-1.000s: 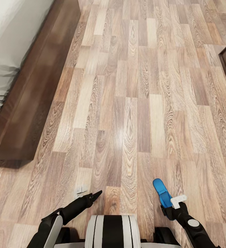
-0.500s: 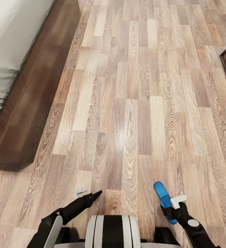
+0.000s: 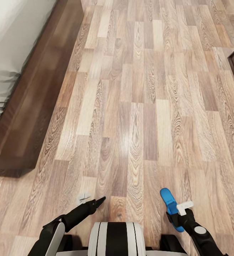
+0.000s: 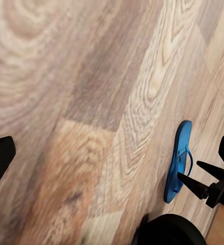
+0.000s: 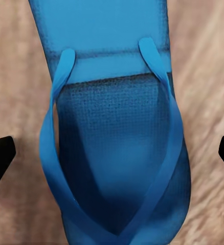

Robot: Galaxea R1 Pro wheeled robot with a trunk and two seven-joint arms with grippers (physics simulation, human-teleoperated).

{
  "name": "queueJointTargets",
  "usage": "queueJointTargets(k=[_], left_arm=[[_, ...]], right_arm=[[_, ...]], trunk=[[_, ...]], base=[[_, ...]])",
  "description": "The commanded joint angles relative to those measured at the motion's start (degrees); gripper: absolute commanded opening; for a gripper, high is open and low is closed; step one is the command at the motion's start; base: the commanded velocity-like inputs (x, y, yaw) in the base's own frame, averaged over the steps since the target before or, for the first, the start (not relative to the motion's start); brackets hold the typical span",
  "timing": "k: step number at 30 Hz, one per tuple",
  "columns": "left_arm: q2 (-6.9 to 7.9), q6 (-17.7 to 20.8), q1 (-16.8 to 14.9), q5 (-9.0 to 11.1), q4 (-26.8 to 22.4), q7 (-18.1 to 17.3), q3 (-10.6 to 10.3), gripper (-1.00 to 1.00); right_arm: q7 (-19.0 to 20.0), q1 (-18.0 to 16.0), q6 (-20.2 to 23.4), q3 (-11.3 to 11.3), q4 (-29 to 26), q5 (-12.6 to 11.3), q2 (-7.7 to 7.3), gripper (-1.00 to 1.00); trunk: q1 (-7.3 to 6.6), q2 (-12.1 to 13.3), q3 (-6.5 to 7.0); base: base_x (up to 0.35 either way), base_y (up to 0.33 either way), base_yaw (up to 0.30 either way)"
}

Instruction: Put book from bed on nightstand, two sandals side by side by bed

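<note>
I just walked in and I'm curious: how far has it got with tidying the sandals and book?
Nothing visibly finished. In hand: the right end effector is open over one blue sandal on the wood floor, near the bed. Left to do: set it beside the bed, bring the second sandal alongside, and move the book.

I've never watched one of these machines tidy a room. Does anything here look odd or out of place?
One thing: a bright blue sandal is on the wood-plank floor, under the open right gripper, not lying beside the bed. The left gripper carries nothing. Nothing looks spilled or damaged.
</note>
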Motion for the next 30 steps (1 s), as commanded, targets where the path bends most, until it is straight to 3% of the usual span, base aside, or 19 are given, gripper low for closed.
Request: queueJointTargets(k=[1, 17, 26, 30], left_arm=[[-0.05, 0.5, 0.0, 0.3, 0.0, -0.2, 0.1, 1.00], [-0.05, 0.4, 0.0, 0.3, 0.0, -0.2, 0.1, 1.00], [-0.05, 0.4, 0.0, 0.3, 0.0, -0.1, 0.1, 1.00], [-0.05, 0.4, 0.0, 0.3, 0.0, -0.1, 0.1, 1.00]], right_arm=[[0.4, 0.0, 0.2, -0.2, -0.1, 0.6, 0.03, 1.00], [0.4, 0.0, 0.2, -0.2, -0.2, 0.6, 0.03, 1.00], [0.4, 0.0, 0.2, -0.2, -0.2, 0.6, 0.03, 1.00], [0.4, 0.0, 0.2, -0.2, -0.2, 0.6, 0.03, 1.00]], trunk=[[0.00, 0.0, -0.03], [0.00, 0.0, -0.03], [0.23, -0.1, -2.02], [0.23, -0.1, -2.02]], base=[[0.068, 0.116, 0.000], [0.013, 0.022, 0.000], [0.000, 0.000, 0.000], [0.000, 0.000, 0.000]])
